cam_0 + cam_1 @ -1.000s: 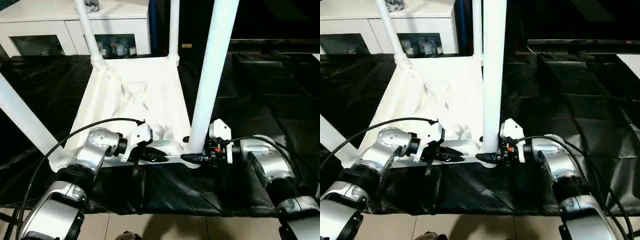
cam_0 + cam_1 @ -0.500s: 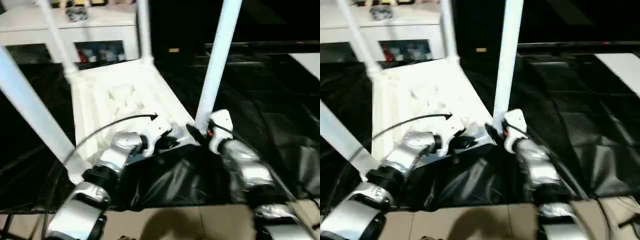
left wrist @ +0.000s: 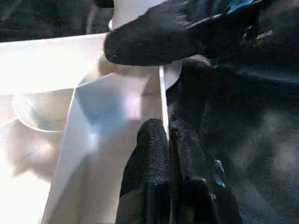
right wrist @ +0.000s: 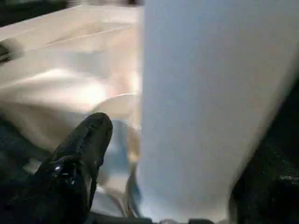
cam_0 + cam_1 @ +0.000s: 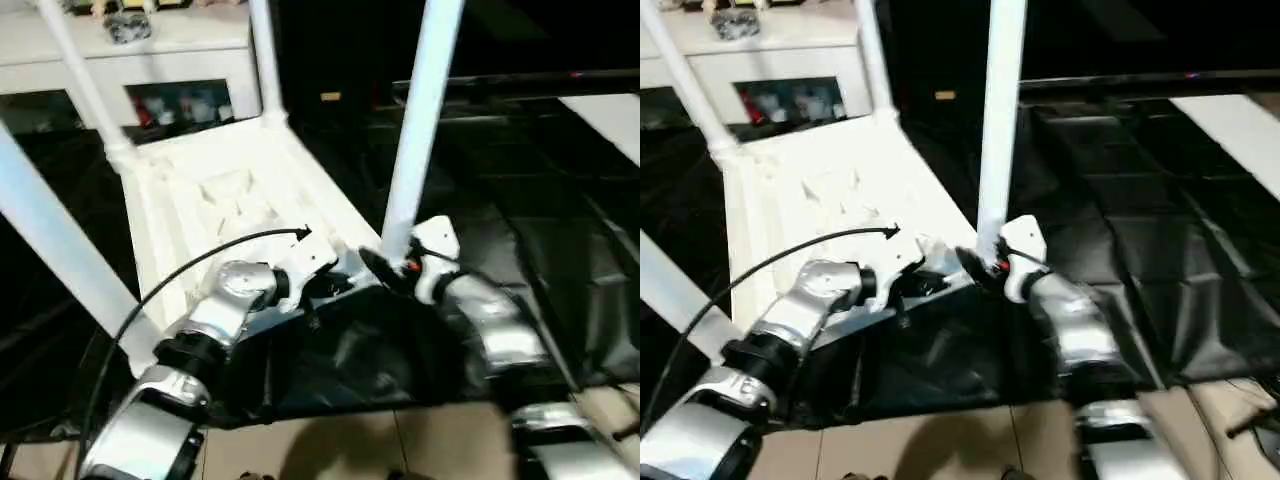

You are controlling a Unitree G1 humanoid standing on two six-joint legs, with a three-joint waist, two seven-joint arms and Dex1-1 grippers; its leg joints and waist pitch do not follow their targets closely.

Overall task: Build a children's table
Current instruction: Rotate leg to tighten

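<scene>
A thick white tubular plastic leg [image 4: 205, 102] stands close in front of me, broad and upright. Beside the leg, one of my black fingers [image 4: 77, 163] reaches toward its base with a small gap between them. Behind the leg and my finger spreads the white plastic ribbed underside of the tabletop [image 4: 70, 70]. Dark sheeting [image 4: 271, 186] lies on the leg's far side.

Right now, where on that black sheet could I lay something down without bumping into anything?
The black plastic sheet lies bare to the robot's right, between the upturned white plastic tabletop and the sheet's right edge. It is crowded at the tabletop's near corner, where the left tool and right tool flank a white tubular leg.
</scene>
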